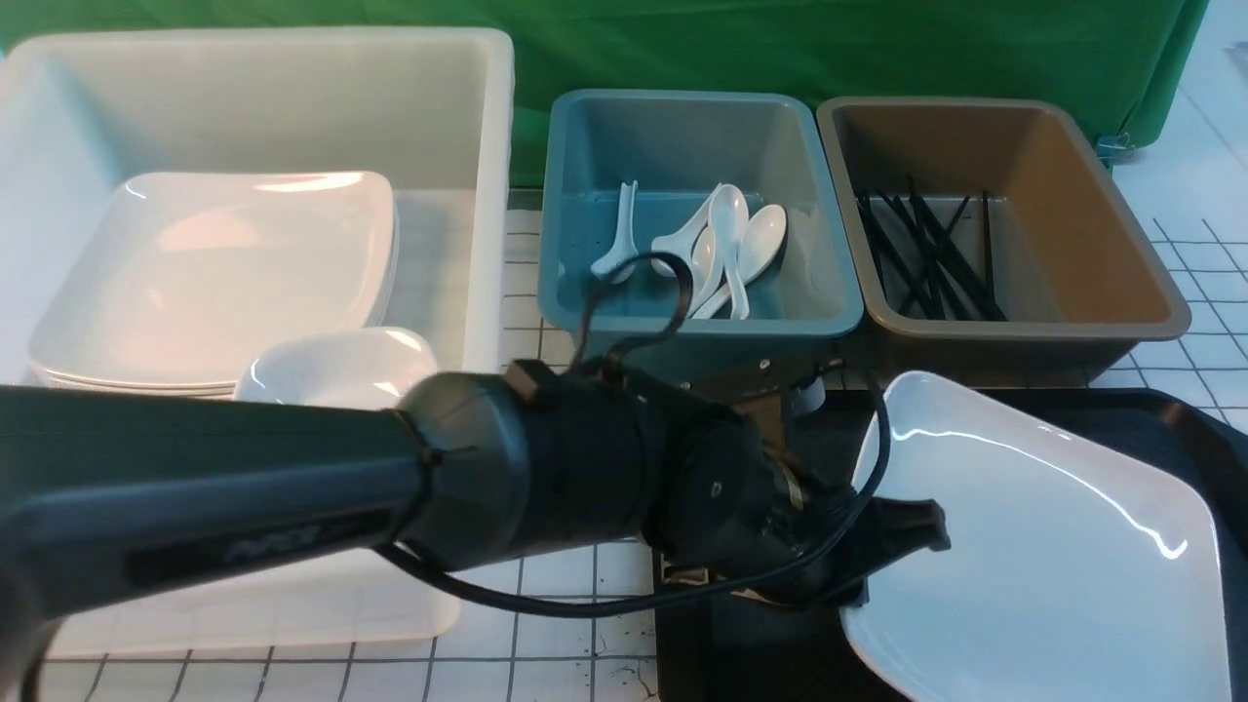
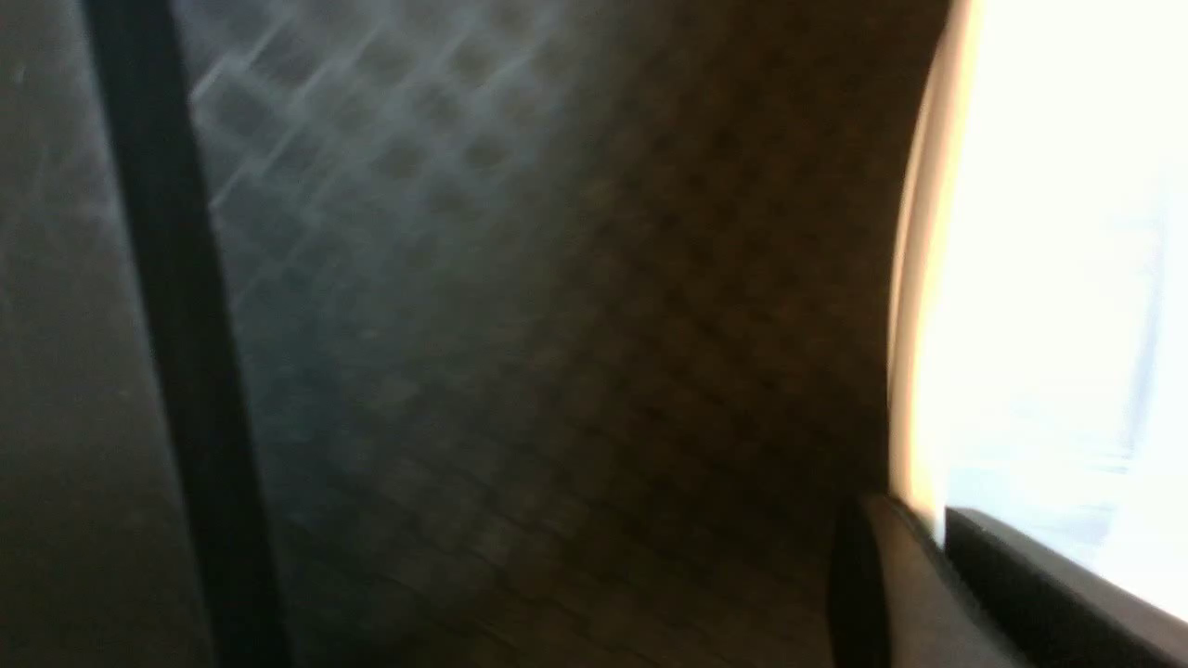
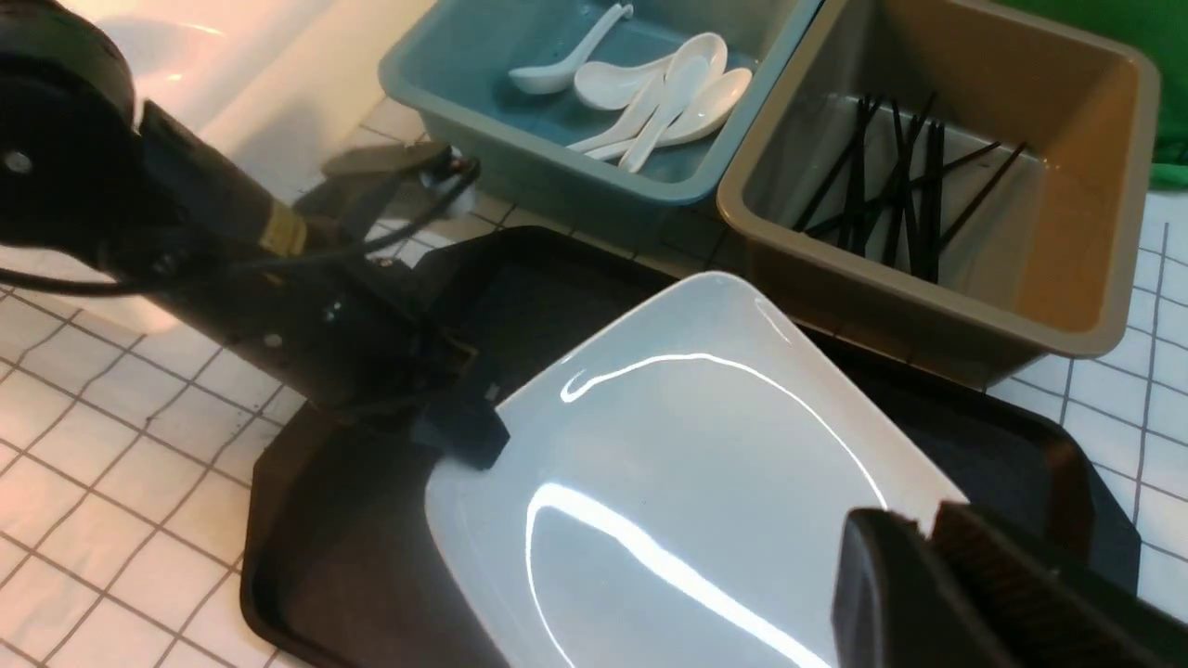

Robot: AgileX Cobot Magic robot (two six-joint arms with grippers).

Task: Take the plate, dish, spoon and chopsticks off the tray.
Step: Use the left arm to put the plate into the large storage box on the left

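The large white plate (image 1: 1033,546) lies tilted over the black tray (image 1: 1199,429). My left gripper (image 1: 907,531) reaches across from the left and is shut on the plate's left rim. In the left wrist view its fingertips (image 2: 933,524) pinch the bright plate edge (image 2: 1049,278) above the textured tray (image 2: 557,325). My right gripper (image 3: 919,533) is held up clear of the plate and is out of the front view. White spoons (image 1: 726,244) lie in the blue tub. Black chopsticks (image 1: 926,253) lie in the brown tub. A small white dish (image 1: 336,366) sits in the white bin.
The blue tub (image 1: 702,322) and the brown tub (image 1: 1072,195) stand side by side just behind the tray. A big white bin (image 1: 487,195) at the left holds stacked large plates (image 1: 214,273). The table has a white gridded cover (image 1: 565,673).
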